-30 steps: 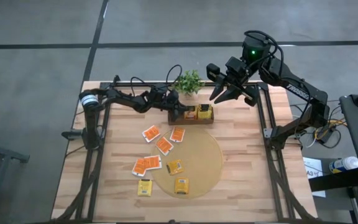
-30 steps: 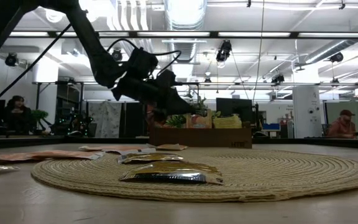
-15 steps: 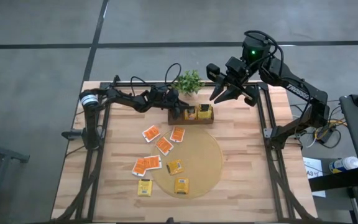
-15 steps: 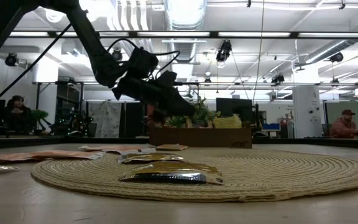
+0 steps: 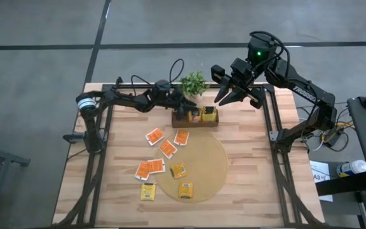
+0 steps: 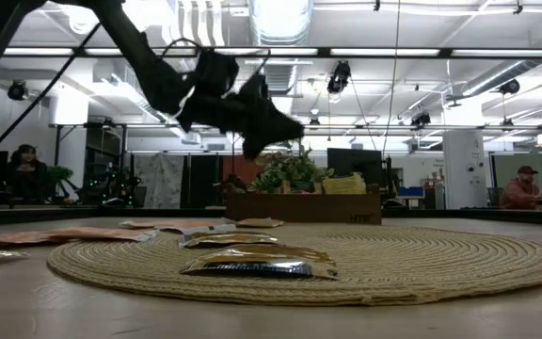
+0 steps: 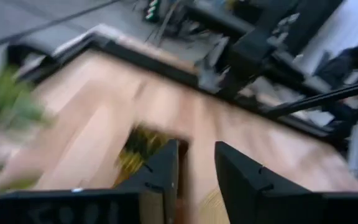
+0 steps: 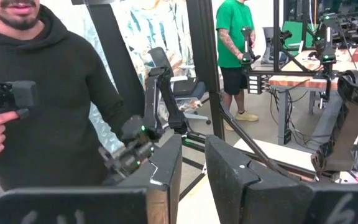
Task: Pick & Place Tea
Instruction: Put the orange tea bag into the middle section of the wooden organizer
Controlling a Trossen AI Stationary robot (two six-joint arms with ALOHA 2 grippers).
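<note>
High view lays out the wooden counter, the round mat and loose tea packets scattered on both; more stand in a small box by the plant. Left hand, released with a clear finger gap, hovers empty over the box. Right hand waits above the far edge, fingers slightly parted, empty. Left wrist view is blurred; only low view shows packet thickness
</note>
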